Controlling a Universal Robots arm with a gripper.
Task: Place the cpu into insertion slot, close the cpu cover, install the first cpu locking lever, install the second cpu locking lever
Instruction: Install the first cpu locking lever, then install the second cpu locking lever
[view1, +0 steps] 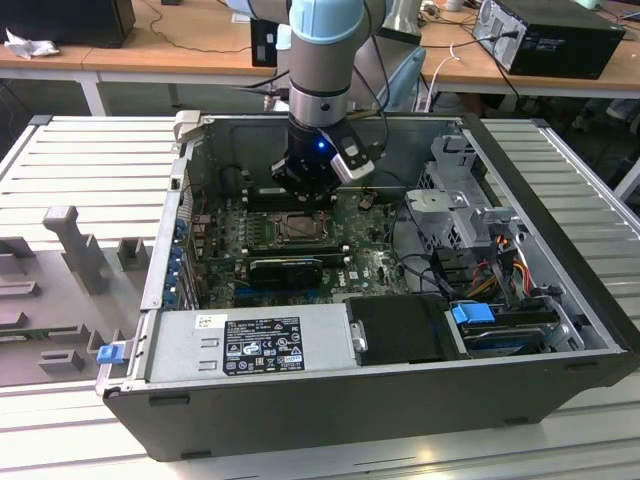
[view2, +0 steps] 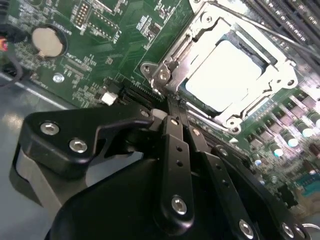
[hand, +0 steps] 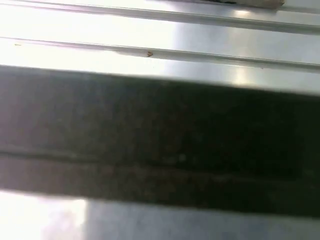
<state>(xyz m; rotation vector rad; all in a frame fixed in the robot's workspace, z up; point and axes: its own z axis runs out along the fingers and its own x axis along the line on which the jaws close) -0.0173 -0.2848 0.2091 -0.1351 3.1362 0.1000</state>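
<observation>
In the exterior view, the grey table carries an open computer case, and the gripper hangs over the green motherboard inside it. In the second wrist view, the fingers lie pressed together, holding nothing, their tips just beside the insertion slot. Right of them the cpu sits in that slot (pale and glaring), with the cpu cover lying down around it.

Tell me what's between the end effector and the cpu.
In the second wrist view, the cover's rim and hinge; the end effector tips sit beside the cpu.
</observation>
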